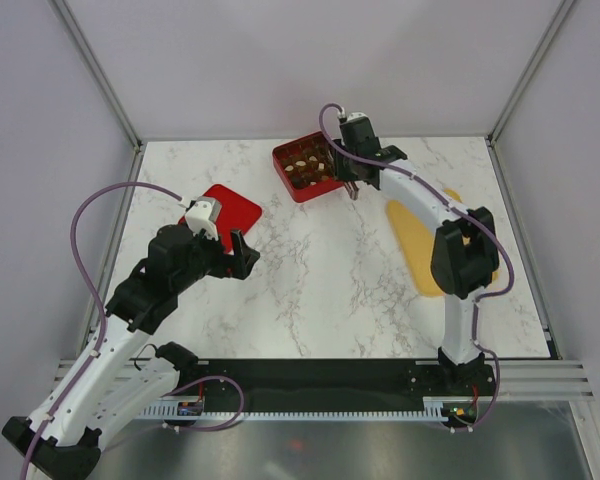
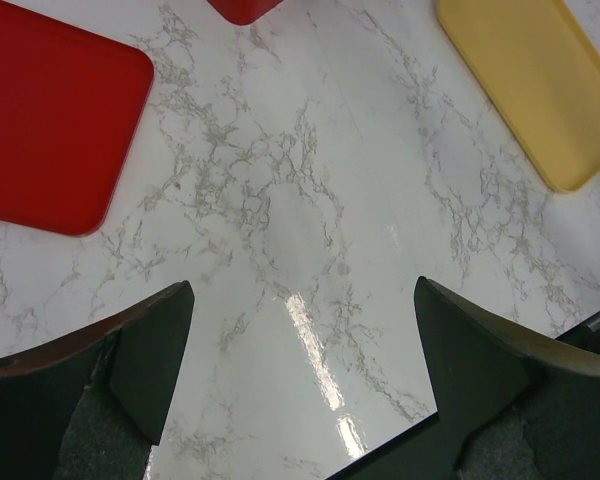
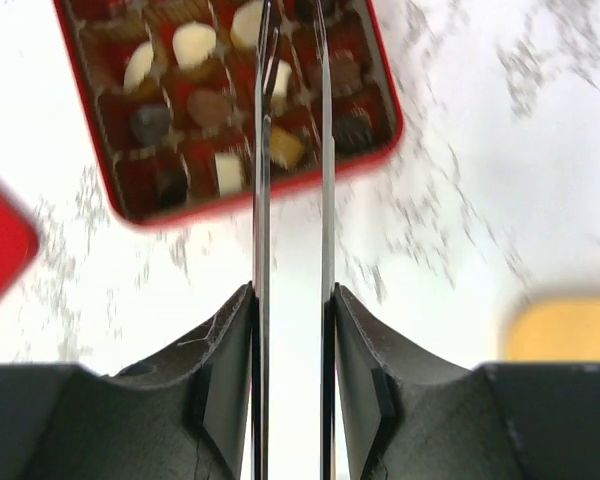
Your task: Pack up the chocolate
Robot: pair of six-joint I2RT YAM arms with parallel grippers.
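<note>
- Open marble surface (image 1: 320, 285) runs down the middle, between the flat red lid (image 1: 235, 208) at left and the yellow tray (image 1: 417, 250) at right.
- The red box (image 1: 313, 193) stands at the far side, its walled cells mostly filled with chocolate (image 3: 193, 42).
- The right gripper (image 1: 343, 173) hangs over its right side.

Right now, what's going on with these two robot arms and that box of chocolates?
The right gripper hangs over the red gridded box at the back of the marble table, its thin fingers narrowly apart above the chocolates sitting in the cells. Whether it grips a piece cannot be told. The left gripper is open and empty, over the table beside the flat red lid. A yellow tray lies to the right.
</note>
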